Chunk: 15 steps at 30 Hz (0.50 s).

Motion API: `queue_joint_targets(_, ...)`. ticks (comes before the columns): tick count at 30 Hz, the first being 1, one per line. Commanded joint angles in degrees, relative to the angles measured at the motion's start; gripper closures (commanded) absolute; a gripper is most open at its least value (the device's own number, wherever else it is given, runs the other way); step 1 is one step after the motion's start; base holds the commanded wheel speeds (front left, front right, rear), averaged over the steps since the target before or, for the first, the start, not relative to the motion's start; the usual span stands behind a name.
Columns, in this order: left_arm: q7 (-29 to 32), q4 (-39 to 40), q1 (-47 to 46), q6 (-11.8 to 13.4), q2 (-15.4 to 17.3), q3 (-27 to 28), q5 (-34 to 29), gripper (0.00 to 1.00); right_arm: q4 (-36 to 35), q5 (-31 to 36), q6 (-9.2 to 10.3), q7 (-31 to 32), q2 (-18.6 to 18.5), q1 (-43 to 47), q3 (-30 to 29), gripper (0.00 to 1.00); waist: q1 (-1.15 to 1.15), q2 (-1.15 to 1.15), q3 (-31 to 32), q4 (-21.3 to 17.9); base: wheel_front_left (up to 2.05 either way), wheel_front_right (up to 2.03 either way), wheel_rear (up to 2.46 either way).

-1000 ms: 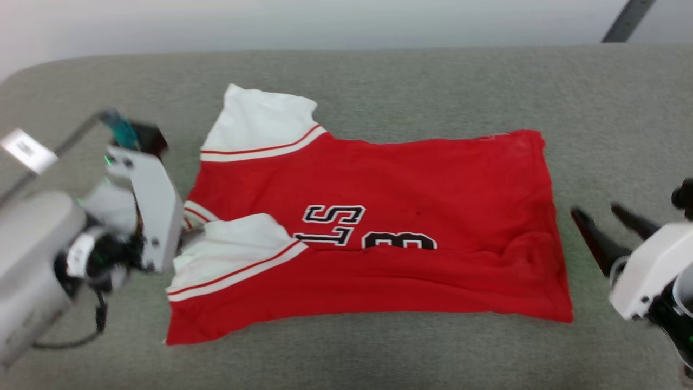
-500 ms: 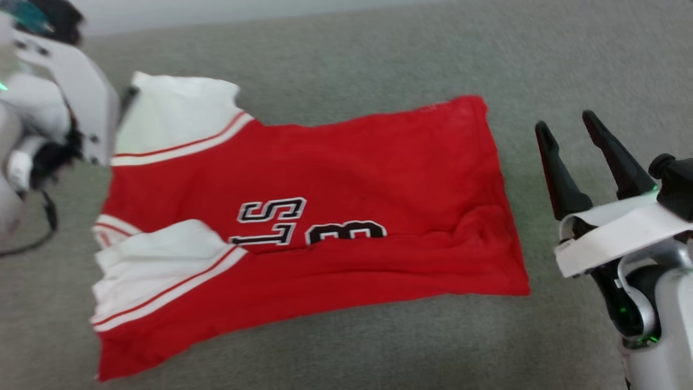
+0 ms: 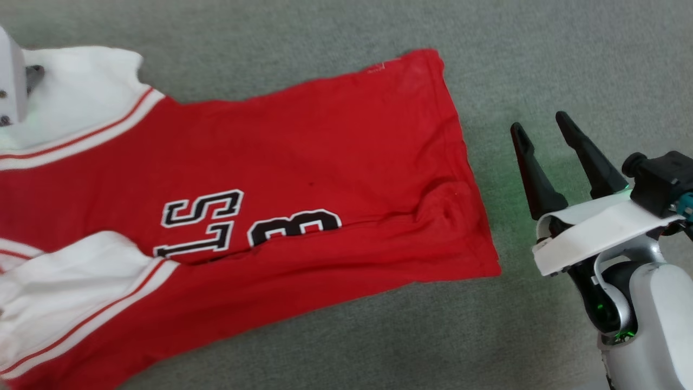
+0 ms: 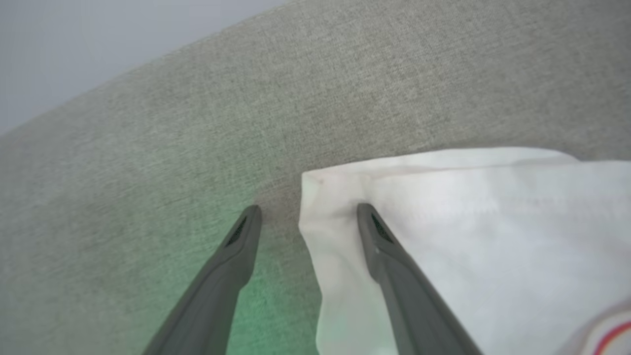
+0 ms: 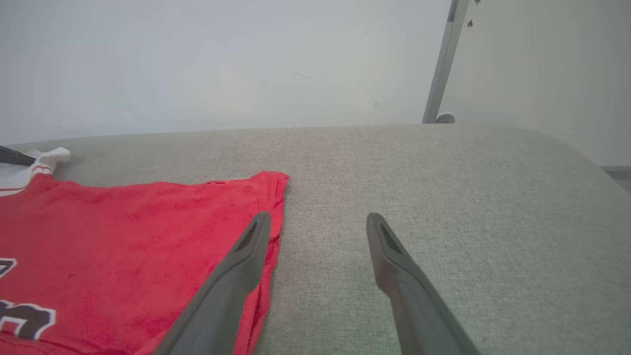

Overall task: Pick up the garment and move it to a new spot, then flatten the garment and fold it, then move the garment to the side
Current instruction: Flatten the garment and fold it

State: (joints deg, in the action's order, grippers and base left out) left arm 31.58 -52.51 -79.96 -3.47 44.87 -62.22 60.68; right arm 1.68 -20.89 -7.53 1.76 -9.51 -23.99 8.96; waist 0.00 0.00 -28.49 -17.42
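Note:
The garment (image 3: pixel 303 162), a red jersey shirt with white sleeves and black lettering, lies spread on the grey cloth surface (image 3: pixel 335 336), its near long edge folded over the letters. My right gripper (image 3: pixel 538 127) hovers open just right of the hem, nothing between its fingers; the right wrist view has the hem (image 5: pixel 266 197) beside its left finger. In the left wrist view my left gripper (image 4: pixel 305 212) is open over the corner of the far white sleeve (image 4: pixel 443 222), one finger above the cloth, the other above the bare surface. The left gripper's white housing (image 3: pixel 11 81) sits at the head view's left edge.
The grey padded surface (image 5: pixel 443 197) extends well to the right of the garment and ends in a rounded far edge. Beyond it are a pale wall and a slanted metal post (image 5: pixel 443 59).
The head camera has swung down and right, so the garment slid left in the picture. The left gripper moved from the near sleeve toward the far sleeve. The right gripper stayed near the hem.

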Motion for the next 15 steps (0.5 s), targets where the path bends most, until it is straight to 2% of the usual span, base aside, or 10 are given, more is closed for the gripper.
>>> queue_joint_targets(1,1.46,-0.97,-0.69,-0.29,-0.37,0.02,0.7,0.0,0.11,-0.26,0.09,0.42,0.32,-0.4,0.18,0.0,0.0,0.0,-2.87,-2.36,0.0,0.0,0.0)
queue_joint_targets(6,9.1,-4.68,-0.33,-0.68,-2.19,-1.35,1.79,0.0,-0.7,-0.49,0.09,1.77,0.47,-1.21,0.87,0.0,0.0,0.0,-3.77,-2.19,0.0,0.0,0.0)
queue_joint_targets(7,10.59,-5.33,0.14,-0.68,-2.83,-1.16,2.74,0.04,-1.02,-0.51,0.09,2.13,0.51,-1.42,0.98,0.0,0.0,0.0,-3.86,-2.08,0.0,0.0,0.0)
queue_joint_targets(8,11.8,-5.54,0.45,-0.98,-3.62,-0.99,3.37,0.79,-1.35,-0.53,0.09,2.27,0.42,-1.58,1.28,0.0,0.0,0.0,-3.93,-1.96,0.0,0.0,0.0)
queue_joint_targets(9,13.17,-5.87,0.82,-0.99,-4.37,-0.9,4.13,1.0,-1.73,-0.46,0.09,2.39,0.36,-1.7,1.31,0.0,0.0,0.0,-3.97,-1.81,0.0,0.0,0.0)
queue_joint_targets(11,15.24,-6.4,1.28,-0.89,-5.02,-1.16,4.61,1.0,-2.34,-0.47,0.09,2.66,0.31,-2.22,1.34,0.0,0.0,0.0,-4.01,-1.48,0.0,0.0,0.0)
queue_joint_targets(15,14.96,-6.42,0.74,-1.13,-5.37,-1.35,4.38,1.0,-3.0,-1.03,0.09,3.93,0.83,-3.68,1.29,0.0,0.0,0.0,-4.1,-1.05,0.0,0.0,0.0)
